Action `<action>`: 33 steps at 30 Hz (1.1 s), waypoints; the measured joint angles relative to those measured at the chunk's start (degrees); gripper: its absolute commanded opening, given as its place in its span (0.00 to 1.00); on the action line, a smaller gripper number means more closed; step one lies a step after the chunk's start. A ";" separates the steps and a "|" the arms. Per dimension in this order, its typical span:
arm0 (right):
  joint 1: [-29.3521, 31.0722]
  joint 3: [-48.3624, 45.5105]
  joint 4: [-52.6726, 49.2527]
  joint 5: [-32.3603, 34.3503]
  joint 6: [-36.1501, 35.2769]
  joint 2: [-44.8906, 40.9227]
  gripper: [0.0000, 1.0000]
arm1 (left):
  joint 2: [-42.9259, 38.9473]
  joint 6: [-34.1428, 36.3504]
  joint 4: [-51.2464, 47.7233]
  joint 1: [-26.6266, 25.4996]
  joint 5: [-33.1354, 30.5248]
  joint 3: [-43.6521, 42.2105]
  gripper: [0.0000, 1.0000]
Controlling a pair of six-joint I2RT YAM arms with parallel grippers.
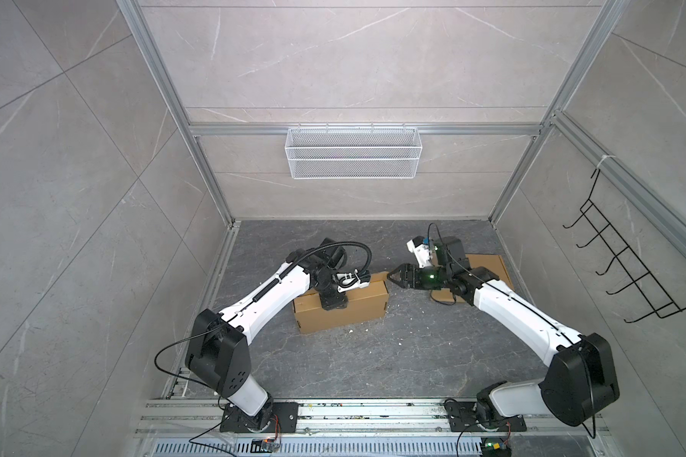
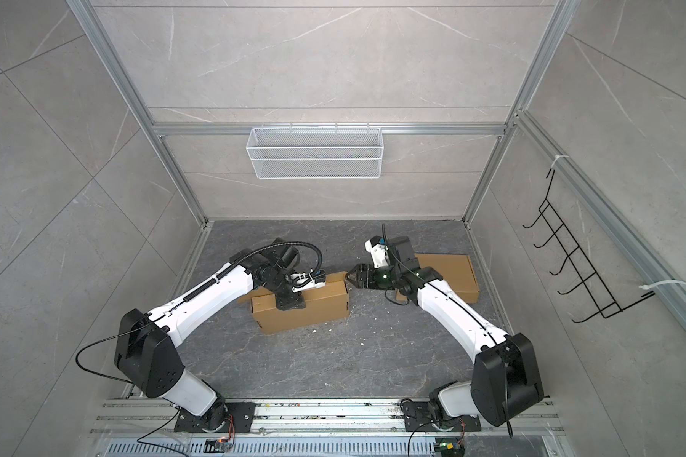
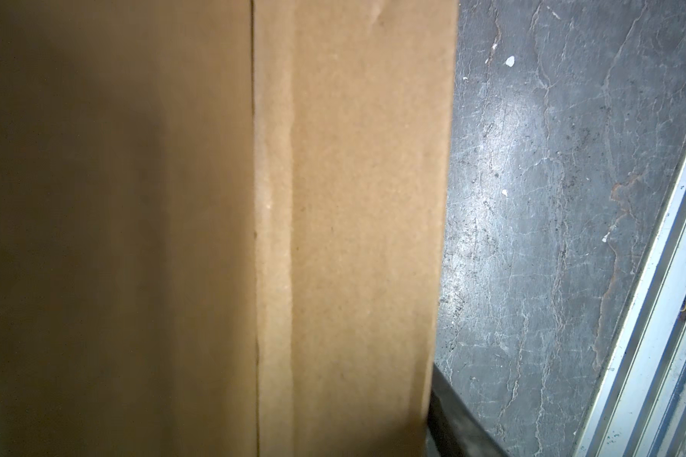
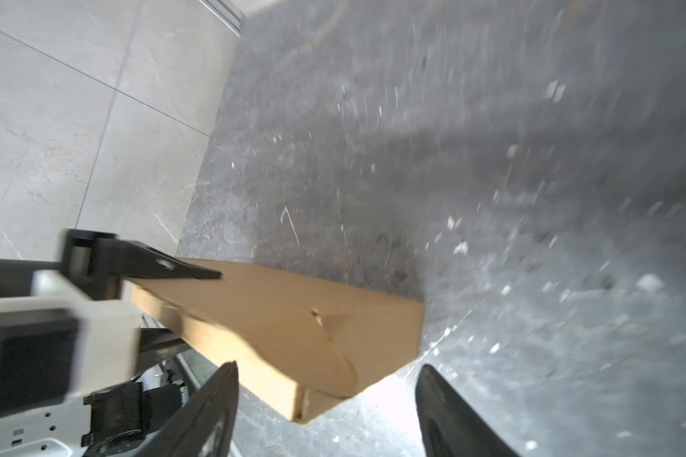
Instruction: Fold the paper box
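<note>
While the box runs 8 to 2 o'clock, its end sits at 9 o'clock of the right pincer, spread and empty; the left pincer straddles it, grip unclear.

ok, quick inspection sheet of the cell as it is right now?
Surface: dark stone tabletop, scuffed.
Job's things: box at centre; flat cardboard sheet under the right arm.
Clutter: white crumbs scattered.
Grippers: left gripper, fingers astride the box, grip unclear; right gripper open, empty, by the box's end.
Cables: corrugated hose loops over left wrist; loose cable at left base.
Surroundings: mesh basket on back wall, hook rack on right wall.
</note>
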 measured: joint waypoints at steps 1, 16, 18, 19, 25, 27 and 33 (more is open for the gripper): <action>-0.02 2.03 -1.75 0.52 -2.27 -0.11 0.69 | 0.00 0.04 0.02 0.00 0.00 -0.02 0.51; 7.63 21.07 -24.63 13.94 -24.65 9.01 0.59 | -0.11 0.33 0.22 0.33 0.00 -0.15 0.52; 8.70 22.29 -25.94 15.37 -25.90 10.23 0.56 | -0.11 0.33 0.22 0.33 0.00 -0.17 0.52; 9.20 22.58 -26.36 15.89 -26.32 10.62 0.54 | -0.11 0.33 0.24 0.33 0.02 -0.17 0.52; 11.32 23.50 -28.50 18.27 -27.63 12.61 0.42 | -0.11 0.44 0.24 0.37 0.07 -0.17 0.52; 11.58 23.96 -28.98 18.82 -27.87 13.14 0.35 | -0.13 0.46 0.31 0.37 0.11 -0.22 0.52; 11.96 25.16 -29.66 19.21 -27.63 13.51 0.23 | -0.22 0.52 0.39 0.37 0.17 -0.33 0.52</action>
